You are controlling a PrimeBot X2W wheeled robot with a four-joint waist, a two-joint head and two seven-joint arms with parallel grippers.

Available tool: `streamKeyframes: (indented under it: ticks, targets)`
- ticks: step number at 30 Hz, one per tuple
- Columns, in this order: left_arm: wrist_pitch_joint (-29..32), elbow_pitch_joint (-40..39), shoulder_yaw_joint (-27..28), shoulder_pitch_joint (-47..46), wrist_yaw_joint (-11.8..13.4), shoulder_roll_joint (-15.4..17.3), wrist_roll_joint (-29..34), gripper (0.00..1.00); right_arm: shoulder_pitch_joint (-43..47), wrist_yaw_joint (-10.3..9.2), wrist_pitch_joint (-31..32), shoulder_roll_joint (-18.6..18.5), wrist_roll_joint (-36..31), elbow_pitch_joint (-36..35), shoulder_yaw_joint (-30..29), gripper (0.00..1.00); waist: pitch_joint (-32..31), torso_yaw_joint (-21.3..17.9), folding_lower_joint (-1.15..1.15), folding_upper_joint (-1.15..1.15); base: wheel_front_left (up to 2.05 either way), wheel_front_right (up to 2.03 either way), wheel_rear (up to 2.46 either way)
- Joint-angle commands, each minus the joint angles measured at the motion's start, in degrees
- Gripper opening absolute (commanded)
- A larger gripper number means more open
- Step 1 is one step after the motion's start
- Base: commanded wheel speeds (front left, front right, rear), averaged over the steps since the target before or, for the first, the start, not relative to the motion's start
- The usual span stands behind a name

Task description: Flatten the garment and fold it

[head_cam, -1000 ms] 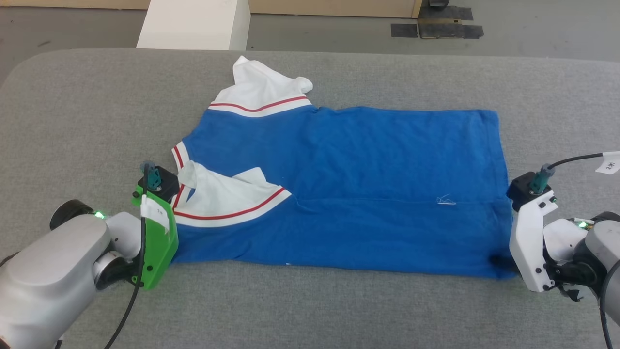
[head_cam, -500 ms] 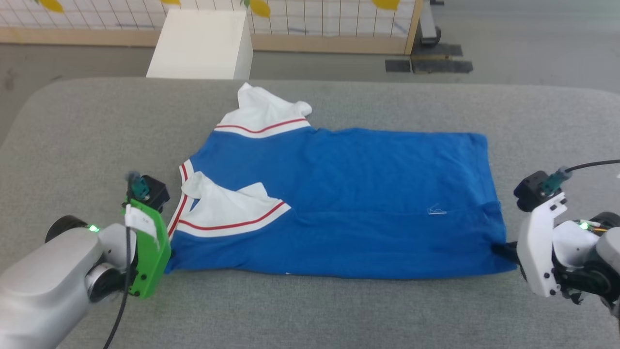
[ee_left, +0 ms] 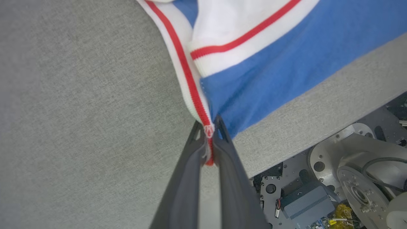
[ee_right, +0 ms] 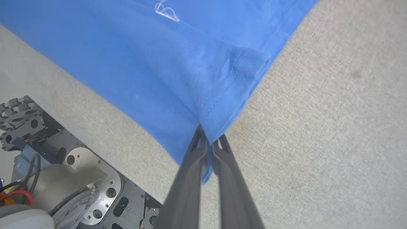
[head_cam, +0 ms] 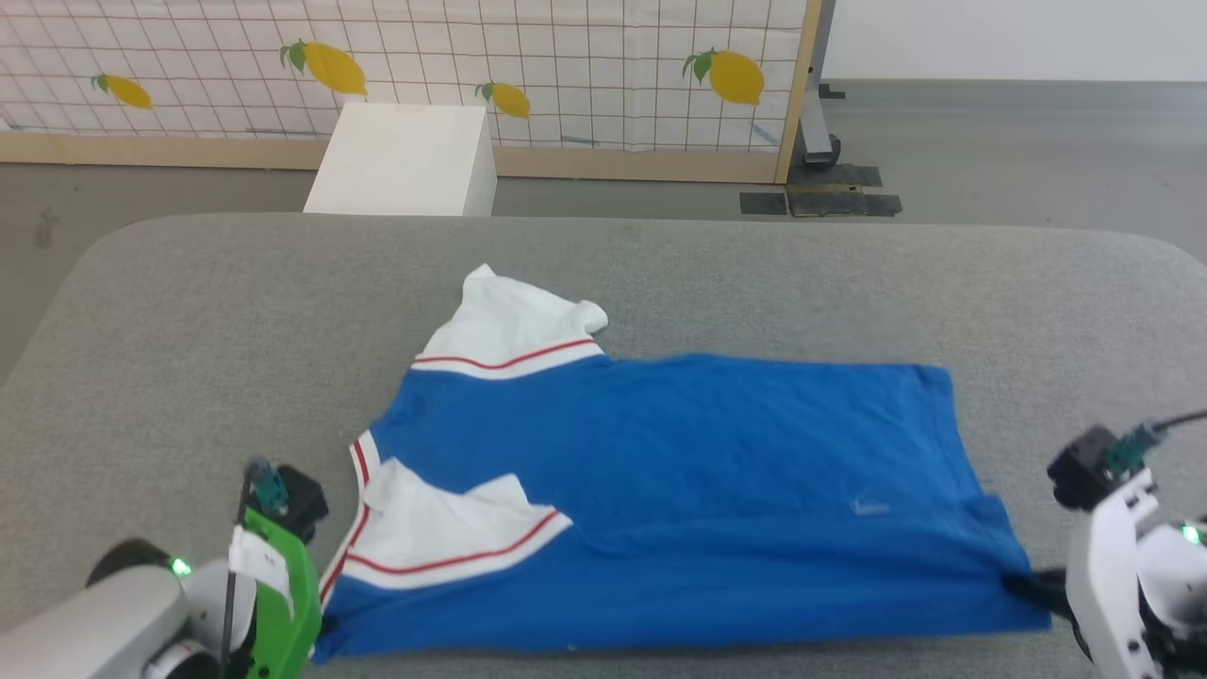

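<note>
While both arms sat low at the worktop's [head_cam: 189,311] front edge, the left gripper [ee_left: 208,128] was clenched tight on the garment's [head_cam: 679,490] red-and-white striped trim [ee_left: 190,92] at its near left corner, and the trim end poked out between the fingers. The right gripper [ee_right: 210,140] was clamped on the blue hem corner at the near right, with cloth pinched between both fingers. The garment lay spread along the worktop's front edge, sleeve end left, hem right. Its blue body was mostly flat, with one long crease across the near part and a small bunched fold by the right grip. Its far white sleeve [head_cam: 509,325] stuck out toward the back edge. Its near white sleeve [head_cam: 443,528] lay folded onto the blue body. A small white mark [head_cam: 868,507] sat near the hem.
</note>
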Motion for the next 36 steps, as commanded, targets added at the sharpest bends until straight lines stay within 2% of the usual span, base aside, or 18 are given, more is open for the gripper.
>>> streamKeyframes:
  ticks: [1,4,10,16,17,18,19,21,22,27,28,30,33,36]
  targets:
    - [-0.5,-0.2,-0.1,1.5,0.8,0.8,-0.8,0.00,1.9,-0.09,0.0,-0.7,0.4,0.0,-0.3,0.00,-0.1,0.2,0.00,0.00,0.00,0.00,0.00]
    - [-1.2,-0.2,-0.3,3.2,1.8,0.8,-0.9,0.00,4.5,-0.09,0.1,-1.1,0.5,0.4,-0.7,0.00,0.1,0.2,0.00,0.00,0.00,0.00,0.00]
    - [-2.2,1.8,-0.3,5.4,3.0,-1.2,-2.4,0.00,7.2,-0.09,0.5,0.9,-0.7,3.4,-1.3,0.00,2.5,0.1,0.00,0.00,0.00,0.00,0.00]
    - [-1.9,5.5,-0.7,6.6,2.4,-3.7,-2.8,0.00,8.8,-0.09,0.0,3.6,-2.7,6.0,-0.6,0.00,4.1,0.2,0.00,0.00,0.00,0.00,0.00]
    - [-2.1,5.9,-0.6,6.7,2.3,-3.8,-3.0,0.00,8.8,-0.09,-0.4,3.8,-2.9,6.0,-0.9,0.07,4.1,0.2,0.00,0.00,0.00,0.00,0.00]
    - [-2.5,6.3,-0.4,6.7,2.4,-3.9,-3.1,0.13,8.7,-0.09,-1.0,4.0,-3.3,6.1,-1.3,0.44,4.0,0.2,0.00,0.00,0.00,0.00,0.00]
    - [-3.4,6.5,-0.1,6.6,2.6,-3.9,-2.8,1.00,8.7,-0.09,-1.4,4.1,-3.7,6.2,-1.7,1.00,3.7,0.2,0.00,0.00,0.00,0.00,0.00]
    - [-5.4,6.8,0.7,6.8,3.0,-3.6,-2.8,1.00,8.8,-0.09,-2.4,4.4,-4.1,6.4,-2.9,1.00,3.0,0.0,0.00,0.00,0.00,0.00,0.00]
    - [-8.0,6.0,1.5,6.6,3.6,-2.0,-1.6,1.00,8.8,-0.09,-5.4,5.0,-5.5,5.7,-5.2,1.00,2.5,-0.2,0.00,0.00,0.00,0.00,0.00]
    - [-10.6,1.3,4.3,5.0,3.9,1.5,-2.0,1.00,9.3,-0.09,-13.2,5.7,-8.9,3.6,-12.1,1.00,2.1,-0.1,0.00,0.00,0.00,0.00,0.00]
    - [-13.4,-1.5,6.1,1.7,5.1,4.0,1.2,1.00,9.3,-0.09,-18.8,7.3,-13.2,2.6,-18.7,1.00,2.4,-0.3,0.00,0.00,0.00,0.00,0.00]
    - [-16.4,-1.9,7.7,-0.7,6.3,4.6,3.9,1.00,9.6,-0.09,-22.2,9.3,-16.7,1.6,-22.9,1.00,2.8,-0.6,0.00,0.00,0.00,0.00,0.00]
    - [-19.7,-1.2,9.1,-4.0,7.7,4.9,7.9,1.00,9.9,-0.09,-26.0,12.9,-21.4,-0.9,-27.9,1.00,3.9,-1.7,0.00,0.00,0.00,0.00,0.00]
    - [-22.6,0.9,10.7,-8.1,9.1,3.3,11.0,1.00,10.3,-0.09,-29.9,17.3,-26.2,-3.7,-33.7,1.00,5.1,-2.7,0.00,0.00,0.00,0.00,0.00]
